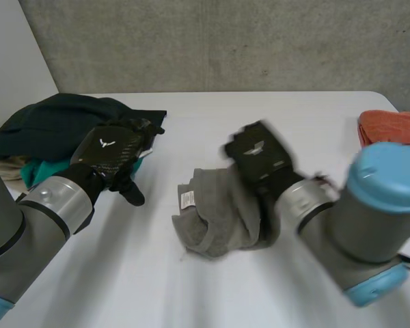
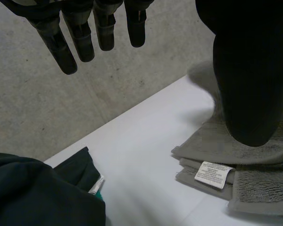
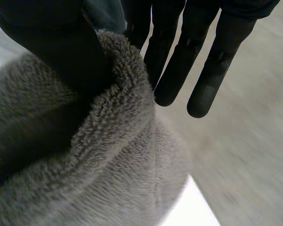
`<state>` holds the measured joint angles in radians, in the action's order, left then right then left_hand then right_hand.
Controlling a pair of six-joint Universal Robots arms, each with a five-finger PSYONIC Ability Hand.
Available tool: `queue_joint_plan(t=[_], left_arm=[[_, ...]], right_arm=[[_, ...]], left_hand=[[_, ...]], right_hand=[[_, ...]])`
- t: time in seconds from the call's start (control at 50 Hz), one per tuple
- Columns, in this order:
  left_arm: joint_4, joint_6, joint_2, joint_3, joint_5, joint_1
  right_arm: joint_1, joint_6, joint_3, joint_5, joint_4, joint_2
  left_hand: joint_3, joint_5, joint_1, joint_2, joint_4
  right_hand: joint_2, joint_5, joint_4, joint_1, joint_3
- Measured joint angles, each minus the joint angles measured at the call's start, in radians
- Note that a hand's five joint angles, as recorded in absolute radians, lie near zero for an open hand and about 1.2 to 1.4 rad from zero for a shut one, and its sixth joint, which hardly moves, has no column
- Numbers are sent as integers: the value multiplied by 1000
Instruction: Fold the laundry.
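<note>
Grey towel (image 1: 215,212) under right hand (image 1: 260,158)

— Entry one, furniture?
— One table (image 1: 260,113), white, matt top. Far edge straight, far right corner rounded.
— Entry two, walls?
— Concrete wall (image 1: 225,41), grey, rough and mottled, standing just behind the table's far edge along its whole run. Also one white panel (image 1: 14,48), smooth, beyond the far left corner; it meets the concrete at a slanting seam.
— Entry three, light?
— Even and soft. The white surface reads bright, the concrete duller.
— Condition of the concrete?
— Speckled, with darker patches.
</note>
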<state>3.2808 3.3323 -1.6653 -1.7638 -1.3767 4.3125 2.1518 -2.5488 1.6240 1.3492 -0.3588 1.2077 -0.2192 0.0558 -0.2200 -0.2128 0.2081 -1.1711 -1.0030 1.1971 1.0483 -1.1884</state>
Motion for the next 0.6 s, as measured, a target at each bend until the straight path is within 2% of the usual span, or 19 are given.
queue_joint_plan(t=[0.02,0.04,0.08,0.12,0.18,0.22,0.36,0.42,0.48,0.6], left_arm=[[0,0,0,0,0,0],[0,0,7,-6,-4,5],[0,-1,12,-10,-12,11],[0,-2,14,-12,-21,18],[-1,-5,17,-11,-40,30],[-1,-6,16,-7,-48,35],[-6,-12,-1,51,-58,19],[-24,-23,-38,121,-56,-29],[-53,-40,-87,193,-56,-83],[-152,-102,-230,362,-70,-195]], right_arm=[[0,0,0,0,0,0],[75,18,-33,-55,20,-64],[121,28,-67,-86,59,-123],[140,30,-92,-94,93,-156],[154,5,-150,-86,176,-206],[145,-32,-174,-70,211,-212],[26,-303,-189,-15,243,-85],[-65,-473,-177,-10,277,-7],[-125,-576,-176,-18,320,19],[-191,-650,-224,-57,422,-35]], left_hand=[[0,0,0,0,0],[0,0,0,0,0],[0,0,0,0,0],[0,0,0,0,0],[0,0,0,0,0],[0,0,0,0,0],[0,0,0,0,0],[0,0,0,0,0],[0,0,0,0,0],[0,0,0,0,0]], right_hand=[[0,0,0,0,0],[0,0,1,0,0],[63,64,-71,-25,70],[305,283,-311,-204,308],[792,770,-767,-683,782],[932,916,-943,-813,938],[960,953,-985,-825,977],[960,953,-985,-825,977],[960,953,-985,-825,977],[960,953,-985,-825,977]])
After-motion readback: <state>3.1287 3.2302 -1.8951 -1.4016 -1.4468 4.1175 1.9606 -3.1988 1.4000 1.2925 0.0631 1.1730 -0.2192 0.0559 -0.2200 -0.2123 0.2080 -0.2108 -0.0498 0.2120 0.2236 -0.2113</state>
